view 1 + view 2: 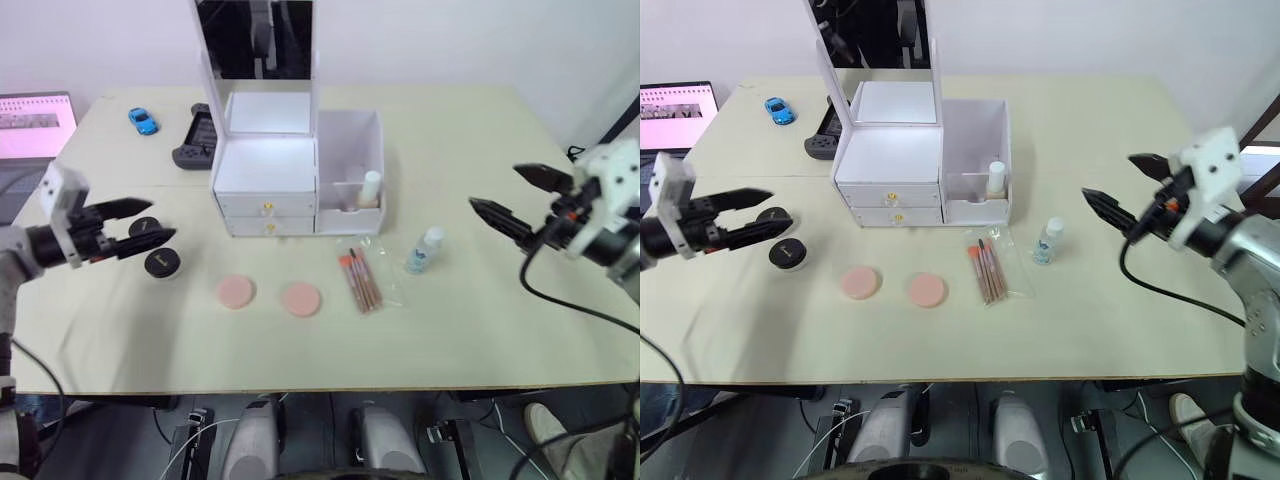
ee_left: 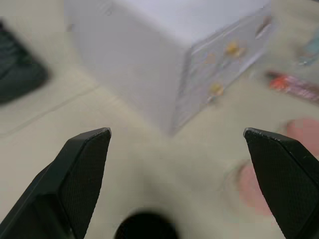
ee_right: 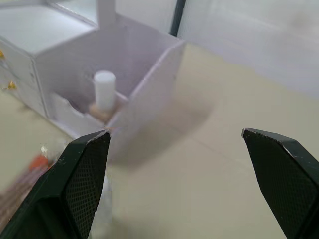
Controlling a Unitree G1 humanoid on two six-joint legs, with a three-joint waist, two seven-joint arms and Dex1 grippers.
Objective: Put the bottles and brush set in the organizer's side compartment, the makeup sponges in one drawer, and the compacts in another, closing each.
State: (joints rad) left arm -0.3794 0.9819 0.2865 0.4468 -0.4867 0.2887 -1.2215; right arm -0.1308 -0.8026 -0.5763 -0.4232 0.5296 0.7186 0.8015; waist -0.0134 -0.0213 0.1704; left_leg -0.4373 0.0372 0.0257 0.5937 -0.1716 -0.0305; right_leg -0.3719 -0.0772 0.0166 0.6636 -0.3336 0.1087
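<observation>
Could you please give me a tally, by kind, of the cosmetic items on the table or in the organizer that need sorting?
Bottles: 2 (beige one in the side bin, clear one on the table)
Brush set: 1
Sponges: 2 ()
Compacts: 2 ()
Total: 7

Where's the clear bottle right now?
In the head views the clear bottle stands on the table, right of the brush set and in front of the organizer's side compartment, which already holds the beige bottle.
</observation>
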